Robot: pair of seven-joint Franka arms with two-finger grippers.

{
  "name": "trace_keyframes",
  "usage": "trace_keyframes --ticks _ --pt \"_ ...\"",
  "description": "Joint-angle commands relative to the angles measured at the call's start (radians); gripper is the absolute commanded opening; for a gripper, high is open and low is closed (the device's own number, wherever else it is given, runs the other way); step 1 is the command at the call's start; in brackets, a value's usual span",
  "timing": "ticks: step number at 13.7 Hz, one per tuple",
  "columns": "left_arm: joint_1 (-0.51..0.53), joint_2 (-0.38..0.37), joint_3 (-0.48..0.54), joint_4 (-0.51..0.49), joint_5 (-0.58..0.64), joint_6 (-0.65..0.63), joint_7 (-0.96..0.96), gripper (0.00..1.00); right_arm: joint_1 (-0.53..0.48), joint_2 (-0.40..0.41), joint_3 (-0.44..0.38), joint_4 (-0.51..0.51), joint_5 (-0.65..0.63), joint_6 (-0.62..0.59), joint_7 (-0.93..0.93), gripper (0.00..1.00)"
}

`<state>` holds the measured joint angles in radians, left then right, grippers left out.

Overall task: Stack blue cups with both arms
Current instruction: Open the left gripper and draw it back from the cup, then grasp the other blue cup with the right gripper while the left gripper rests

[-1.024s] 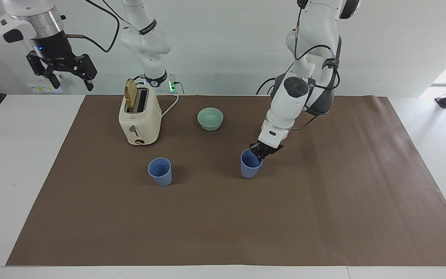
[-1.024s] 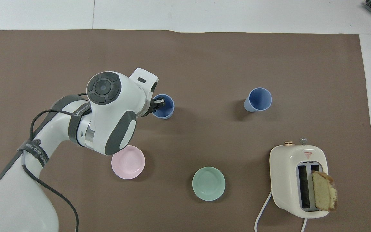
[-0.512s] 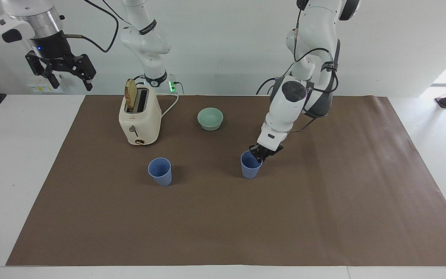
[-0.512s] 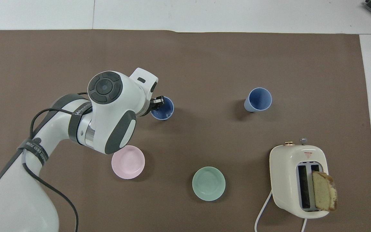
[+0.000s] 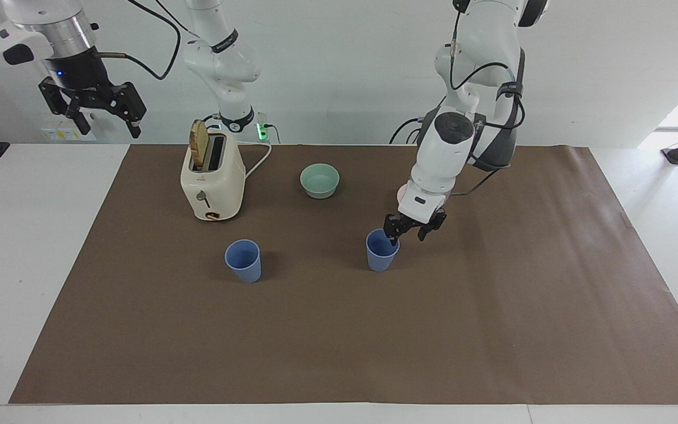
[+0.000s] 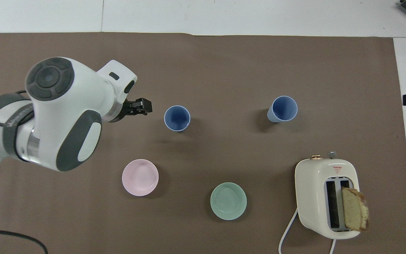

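A white table (image 5: 33, 247) under a brown paper mat (image 5: 492, 330) against a pale wall carries a cream toaster (image 5: 212, 179) near the robots' edge, green bowl (image 5: 319, 179) and pink bowl (image 6: 140, 177), two upright periwinkle-blue plastic cups (image 5: 243, 259) (image 5: 381, 250) mid-mat well apart; the left gripper (image 5: 414, 228) hangs spread higher up and to one side of one cup, the right gripper (image 5: 96, 105) waits spread above the table's corner.

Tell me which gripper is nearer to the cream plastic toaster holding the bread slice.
Right. The right gripper hangs raised over the bare white table beside the cream plastic toaster. The left gripper is at a small blue plastic cup toward the left arm's end.
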<state>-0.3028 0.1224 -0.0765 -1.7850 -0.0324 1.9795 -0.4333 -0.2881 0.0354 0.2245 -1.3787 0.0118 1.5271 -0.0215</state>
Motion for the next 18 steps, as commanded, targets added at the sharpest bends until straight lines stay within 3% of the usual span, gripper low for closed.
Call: trace_keyframes --ticks 1,5,12,18 --pt "0.063 -0.085 -0.006 -0.021 0.017 -0.100 0.131 1.00 0.021 -0.019 0.001 -0.117 0.072 0.117 0.009 1.00" --pt "0.152 -0.144 -0.005 -0.021 0.017 -0.180 0.306 1.00 0.082 0.012 0.001 -0.236 0.089 0.258 0.003 1.00" --pt "0.243 -0.243 0.001 0.001 0.017 -0.264 0.475 1.00 0.139 0.188 0.001 -0.257 0.088 0.427 0.015 1.00" --pt "0.269 -0.237 0.012 0.229 0.003 -0.470 0.481 1.00 0.149 0.215 0.001 -0.339 0.076 0.445 0.003 1.00"
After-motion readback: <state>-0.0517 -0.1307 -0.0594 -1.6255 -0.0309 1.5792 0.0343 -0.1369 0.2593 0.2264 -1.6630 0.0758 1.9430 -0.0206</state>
